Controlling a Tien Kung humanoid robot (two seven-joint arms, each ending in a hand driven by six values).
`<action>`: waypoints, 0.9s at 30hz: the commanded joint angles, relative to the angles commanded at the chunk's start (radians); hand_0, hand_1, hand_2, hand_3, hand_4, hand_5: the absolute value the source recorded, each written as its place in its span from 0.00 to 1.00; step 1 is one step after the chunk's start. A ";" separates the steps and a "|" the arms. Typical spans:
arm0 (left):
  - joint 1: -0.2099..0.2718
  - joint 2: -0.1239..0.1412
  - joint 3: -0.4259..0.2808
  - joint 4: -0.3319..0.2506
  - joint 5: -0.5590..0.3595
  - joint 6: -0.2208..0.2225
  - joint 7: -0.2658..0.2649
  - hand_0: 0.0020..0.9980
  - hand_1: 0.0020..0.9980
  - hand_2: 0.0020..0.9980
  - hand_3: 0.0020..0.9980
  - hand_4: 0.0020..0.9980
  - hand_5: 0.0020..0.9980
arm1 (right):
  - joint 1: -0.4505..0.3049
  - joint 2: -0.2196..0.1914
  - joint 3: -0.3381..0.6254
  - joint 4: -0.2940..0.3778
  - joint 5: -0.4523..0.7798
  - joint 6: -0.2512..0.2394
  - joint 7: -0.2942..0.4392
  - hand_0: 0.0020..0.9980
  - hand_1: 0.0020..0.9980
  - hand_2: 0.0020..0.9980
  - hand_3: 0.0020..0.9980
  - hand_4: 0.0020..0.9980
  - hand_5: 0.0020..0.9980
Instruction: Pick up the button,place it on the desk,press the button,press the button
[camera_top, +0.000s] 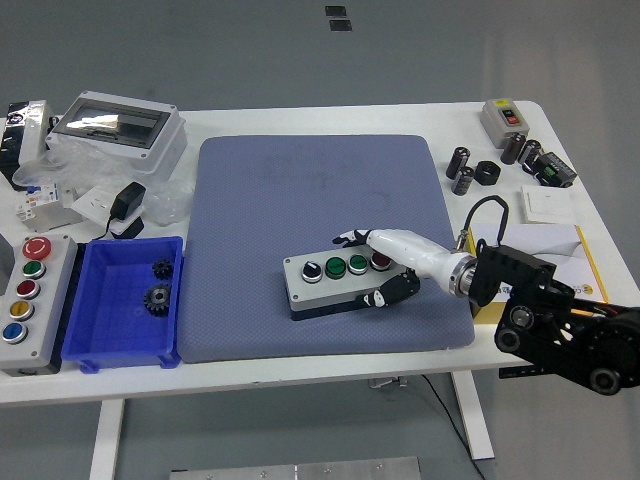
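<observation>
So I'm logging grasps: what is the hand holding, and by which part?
The right hand grips the button box by its right end, fingers behind and thumb in front.

A white table fills the view, its two white legs dropping to a plain grey floor. Beyond the table's far edge, two small dark plates are set in that floor. Below the table's near edge, a pale metal panel shows between the legs. Light falls soft and even, with faint shadows.
</observation>
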 joint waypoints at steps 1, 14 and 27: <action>0.000 0.000 -0.001 0.000 0.001 0.000 0.000 0.67 0.63 0.56 0.63 0.65 0.29 | 0.000 -0.001 0.003 0.001 0.009 0.005 0.000 0.90 0.87 0.89 0.93 0.26 0.00; 0.001 -0.002 0.004 0.001 -0.003 0.000 -0.002 0.67 0.63 0.56 0.63 0.65 0.28 | 0.002 -0.018 0.029 0.011 0.063 0.039 0.002 0.91 0.89 0.89 0.96 0.30 0.00; 0.000 -0.002 0.002 0.001 0.001 -0.002 -0.002 0.67 0.62 0.56 0.62 0.65 0.27 | 0.012 -0.033 0.023 0.018 0.058 0.053 0.000 0.92 0.90 0.91 0.97 0.33 0.00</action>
